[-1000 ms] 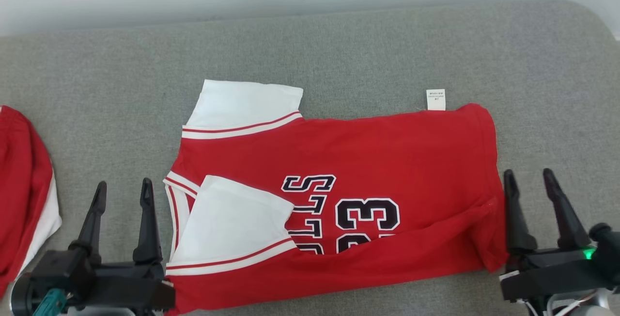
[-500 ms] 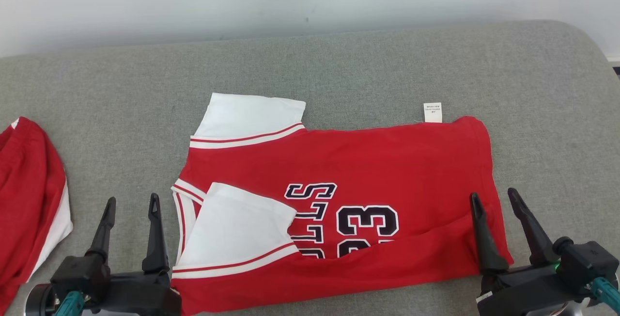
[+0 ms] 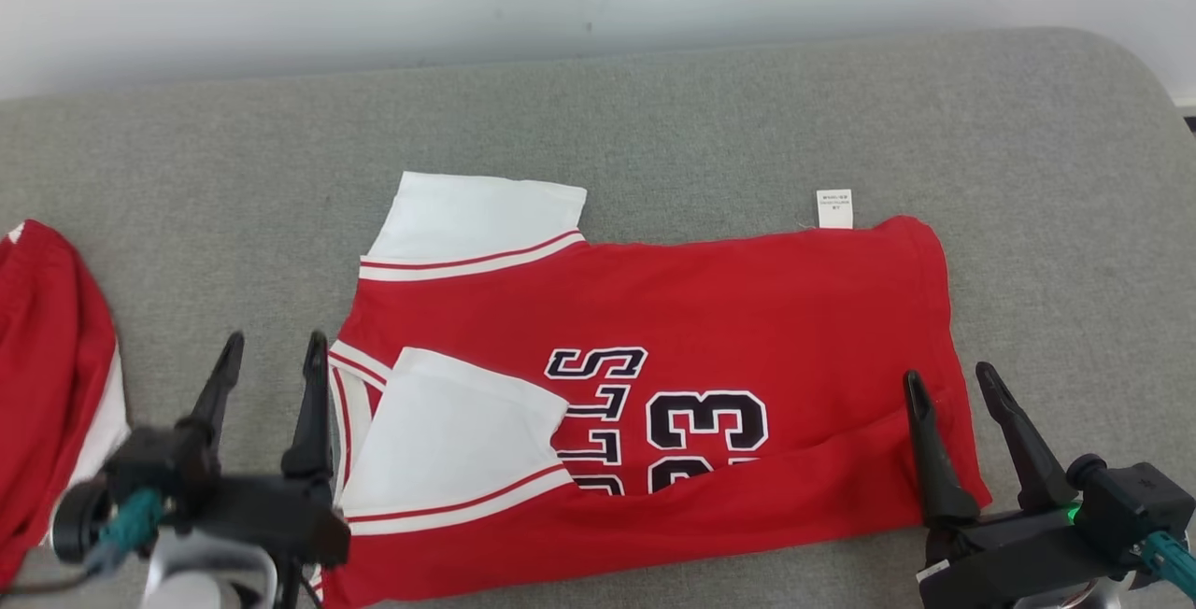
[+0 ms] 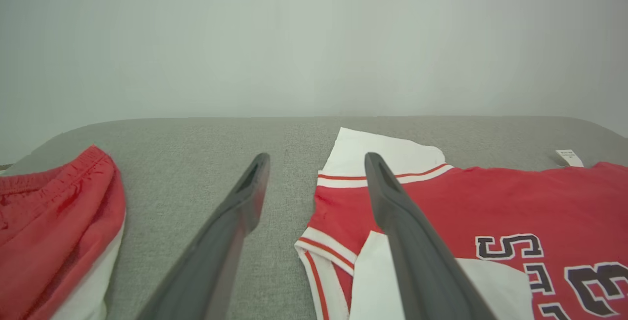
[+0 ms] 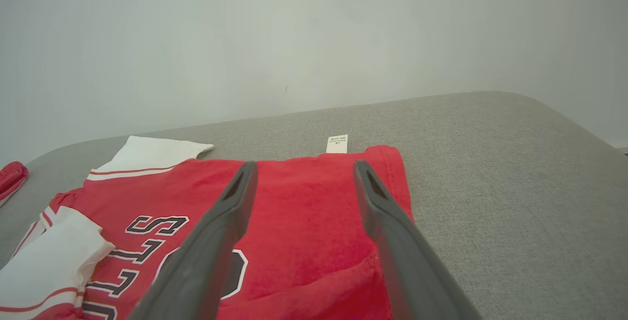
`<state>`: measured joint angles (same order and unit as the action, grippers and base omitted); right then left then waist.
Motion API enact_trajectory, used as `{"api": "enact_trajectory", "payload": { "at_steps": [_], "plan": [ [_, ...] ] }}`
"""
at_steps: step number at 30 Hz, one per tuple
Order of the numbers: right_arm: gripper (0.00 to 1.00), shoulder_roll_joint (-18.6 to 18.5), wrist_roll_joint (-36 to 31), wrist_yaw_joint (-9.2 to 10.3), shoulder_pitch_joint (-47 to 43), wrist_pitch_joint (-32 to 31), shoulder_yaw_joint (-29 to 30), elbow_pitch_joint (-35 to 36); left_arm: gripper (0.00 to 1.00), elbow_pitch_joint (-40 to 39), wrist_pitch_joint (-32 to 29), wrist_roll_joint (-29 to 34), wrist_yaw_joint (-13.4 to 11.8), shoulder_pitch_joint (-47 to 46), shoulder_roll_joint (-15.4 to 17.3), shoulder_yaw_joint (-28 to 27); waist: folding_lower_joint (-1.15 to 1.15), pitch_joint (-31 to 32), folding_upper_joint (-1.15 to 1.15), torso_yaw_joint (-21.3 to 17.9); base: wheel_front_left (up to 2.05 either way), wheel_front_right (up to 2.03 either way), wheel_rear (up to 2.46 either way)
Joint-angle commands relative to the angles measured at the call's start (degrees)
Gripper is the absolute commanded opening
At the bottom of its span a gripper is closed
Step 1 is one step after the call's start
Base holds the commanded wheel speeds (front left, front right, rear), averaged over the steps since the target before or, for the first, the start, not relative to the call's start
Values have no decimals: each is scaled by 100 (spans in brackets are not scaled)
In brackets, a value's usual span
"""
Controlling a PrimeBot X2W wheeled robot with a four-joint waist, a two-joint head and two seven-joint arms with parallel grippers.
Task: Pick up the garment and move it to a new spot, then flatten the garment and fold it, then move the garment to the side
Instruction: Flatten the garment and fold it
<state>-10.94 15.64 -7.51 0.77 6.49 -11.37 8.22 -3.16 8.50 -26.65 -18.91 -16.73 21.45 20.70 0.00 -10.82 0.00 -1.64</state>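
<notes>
Grey upholstered surface (image 3: 747,105) — red-and-white cloth (image 3: 42,357) at its left edge

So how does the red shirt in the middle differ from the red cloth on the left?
The shirt lies spread out and shows dark lettering and a 23; the cloth is bunched, cut off by the picture's edge, with no print showing. The shirt has striped white sleeves; the cloth only a white strip. Both are red and white.

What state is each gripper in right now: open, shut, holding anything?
Left gripper: open, empty, at the collar end of the jersey.
Right gripper: open, empty, over the jersey's hem end.
</notes>
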Motion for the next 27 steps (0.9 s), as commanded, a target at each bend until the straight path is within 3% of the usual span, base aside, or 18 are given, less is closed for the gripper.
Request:
{"api": "enact_trajectory", "payload": {
  "at_steps": [1, 8, 17, 24, 27],
  "plan": [
    [100, 8, 23, 4, 52, -10, -15, 8, 100, 49, -79, -64, 51, -131, 66, 9, 0, -77, 0, -56, 0, 0, 0],
    [100, 43, 106, 4, 277, 121, -140, -61, 100, 618, -1050, -487, 780, -1344, 203, 159, 0, -535, 0, -398, 0, 0, 0],
    [100, 126, 265, 4, 671, 432, -345, -346, 100, 1964, -1927, -1015, 1688, -2830, 306, 174, 0, -1185, 0, -886, 0, 0, 0],
    [100, 152, 340, 4, 944, 648, -470, -599, 100, 2858, -2317, -1232, 2100, -3562, 481, 114, 0, -1465, 0, -1101, 0, 0, 0],
    [100, 170, 359, 4, 1022, 714, -514, -690, 100, 3088, -2429, -1240, 2149, -3742, 494, 151, 0, -1530, 0, -1157, 0, 0, 0]
  ]
}}
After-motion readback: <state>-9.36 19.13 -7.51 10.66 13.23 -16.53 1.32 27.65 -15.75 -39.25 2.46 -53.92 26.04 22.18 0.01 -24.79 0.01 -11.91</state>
